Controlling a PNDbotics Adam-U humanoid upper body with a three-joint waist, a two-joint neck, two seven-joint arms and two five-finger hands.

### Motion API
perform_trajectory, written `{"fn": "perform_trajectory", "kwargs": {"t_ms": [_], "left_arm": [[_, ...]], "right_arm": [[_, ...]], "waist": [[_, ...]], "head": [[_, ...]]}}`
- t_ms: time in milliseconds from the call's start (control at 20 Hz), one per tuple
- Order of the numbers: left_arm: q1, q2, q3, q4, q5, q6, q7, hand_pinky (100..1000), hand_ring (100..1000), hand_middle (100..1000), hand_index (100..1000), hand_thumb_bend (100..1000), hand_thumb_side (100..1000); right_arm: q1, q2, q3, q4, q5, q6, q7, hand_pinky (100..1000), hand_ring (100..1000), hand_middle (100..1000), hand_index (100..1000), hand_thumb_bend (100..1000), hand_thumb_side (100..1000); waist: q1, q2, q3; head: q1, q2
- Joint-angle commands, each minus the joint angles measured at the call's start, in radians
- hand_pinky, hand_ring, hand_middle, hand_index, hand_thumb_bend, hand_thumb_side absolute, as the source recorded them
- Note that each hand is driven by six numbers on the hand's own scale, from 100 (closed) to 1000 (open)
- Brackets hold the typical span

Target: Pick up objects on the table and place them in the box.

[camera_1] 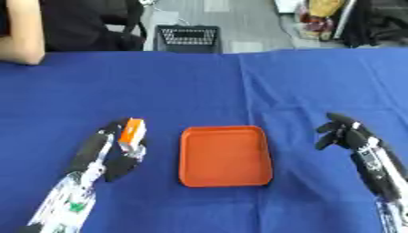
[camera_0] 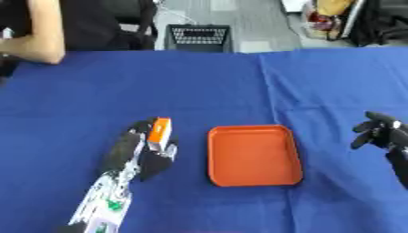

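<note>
The left robot hand (camera_0: pixel 140 152) has its fingers and thumb open about a small orange-and-white carton (camera_0: pixel 159 133), not yet held, just left of the orange tray (camera_0: pixel 253 177) that seems to serve as the box, so the step in hand is the grasp. The next move calls for closing the left hand on the carton, then a short shift rightward over the tray's raised rim, then a release inside it. The carton looks like stiff, flat-sided card; the tray is smooth, shallow plastic with rounded corners, lying on a blue cloth-covered tabletop (camera_0: pixel 199 86). The right robot hand (camera_1: pixel 344 133) waits to the right, fingers relaxed, holding nothing.
</note>
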State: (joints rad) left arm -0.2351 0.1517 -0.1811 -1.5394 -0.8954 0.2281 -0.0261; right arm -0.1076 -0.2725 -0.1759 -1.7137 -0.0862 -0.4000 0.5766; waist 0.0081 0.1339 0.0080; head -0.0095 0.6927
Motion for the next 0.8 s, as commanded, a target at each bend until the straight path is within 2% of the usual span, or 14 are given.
{"fn": "perform_trajectory", "kwargs": {"t_ms": [50, 150, 200, 250, 350, 800], "left_arm": [[-0.014, -0.004, -0.002, -0.005, -0.005, 0.003, 0.003, 1000, 1000, 846, 1000, 351, 680], [-0.015, -0.005, -0.002, -0.005, -0.004, 0.004, 0.008, 1000, 1000, 830, 1000, 301, 659], [-0.015, -0.004, -0.002, -0.005, -0.004, 0.005, 0.011, 1000, 1000, 835, 1000, 316, 666], [-0.015, -0.005, -0.001, -0.005, -0.003, 0.007, 0.015, 1000, 1000, 810, 1000, 189, 610], [-0.015, -0.005, -0.001, -0.005, 0.000, 0.012, 0.024, 1000, 1000, 797, 1000, 100, 576], [-0.016, -0.009, 0.000, 0.001, 0.013, 0.029, 0.065, 1000, 1000, 759, 1000, 100, 513]], "right_arm": [[-0.007, -0.014, -0.003, -0.012, -0.002, -0.001, 0.003, 557, 554, 663, 903, 100, 935], [-0.007, -0.014, -0.003, -0.012, -0.001, -0.002, 0.003, 557, 554, 663, 903, 100, 936], [-0.007, -0.014, -0.003, -0.012, -0.001, -0.002, 0.003, 557, 554, 663, 903, 100, 936], [-0.007, -0.014, -0.003, -0.012, -0.001, -0.002, 0.003, 557, 554, 663, 903, 100, 936], [-0.007, -0.014, -0.003, -0.012, -0.001, -0.002, 0.003, 557, 554, 663, 903, 100, 936], [-0.008, -0.013, -0.003, -0.012, -0.001, -0.001, 0.004, 557, 554, 663, 903, 100, 937]], "waist": [[0.000, -0.012, -0.002], [0.000, -0.012, -0.001], [0.000, -0.012, -0.001], [0.000, -0.012, -0.002], [0.000, -0.012, -0.002], [0.000, -0.012, -0.003]], "head": [[-0.003, -0.013], [-0.003, -0.012], [-0.003, -0.012], [-0.003, -0.012], [-0.003, -0.012], [-0.004, -0.014]]}}
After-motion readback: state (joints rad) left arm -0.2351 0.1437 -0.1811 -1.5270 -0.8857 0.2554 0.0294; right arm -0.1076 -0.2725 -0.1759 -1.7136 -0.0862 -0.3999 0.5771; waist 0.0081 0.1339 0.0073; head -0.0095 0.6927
